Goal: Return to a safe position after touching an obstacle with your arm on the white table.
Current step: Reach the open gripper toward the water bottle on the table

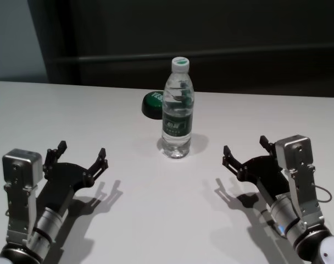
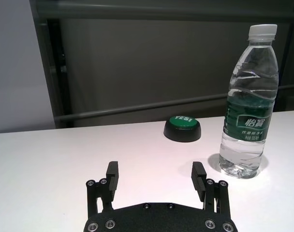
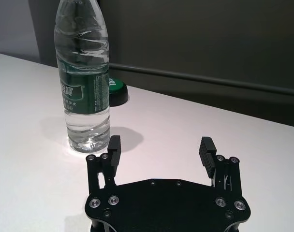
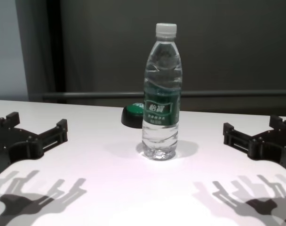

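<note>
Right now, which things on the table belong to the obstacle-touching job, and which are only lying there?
Belong to the job:
- water bottle, the obstacle, standing upright
- white table
- left gripper, open, apart from the bottle
- right gripper, open, apart from the bottle

Only lying there:
- green dome button, behind the bottle

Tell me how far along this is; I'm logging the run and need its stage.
The water bottle stands upright on the white table, nothing touching it. Left gripper and right gripper hover open, apart from it on either side. That looks like the safe pose; whether contact has happened can't be told.
</note>
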